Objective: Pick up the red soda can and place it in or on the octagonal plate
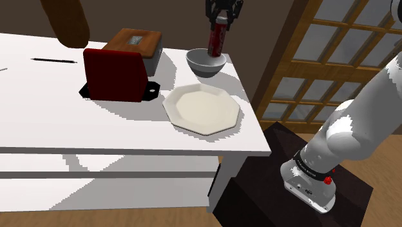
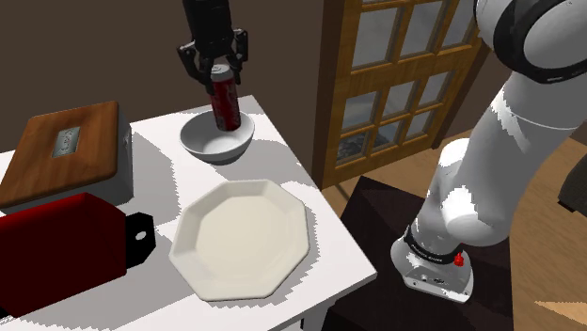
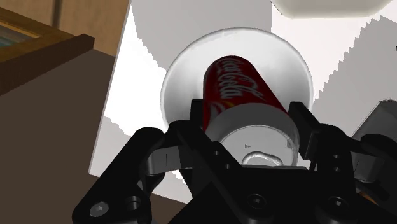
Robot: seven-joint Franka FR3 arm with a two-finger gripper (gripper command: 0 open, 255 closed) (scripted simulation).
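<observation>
The red soda can stands upright in my black gripper, which is shut on its top end. The can's lower end is over the grey bowl, just above or inside it; contact with the bowl cannot be judged. The white octagonal plate lies on the white table, nearer the table's front edge than the bowl, with nothing on it.
A dark red toaster-like box and a wooden-topped box sit beside the plate and bowl. The white table ends near the dark stand. A wooden glazed door rises behind.
</observation>
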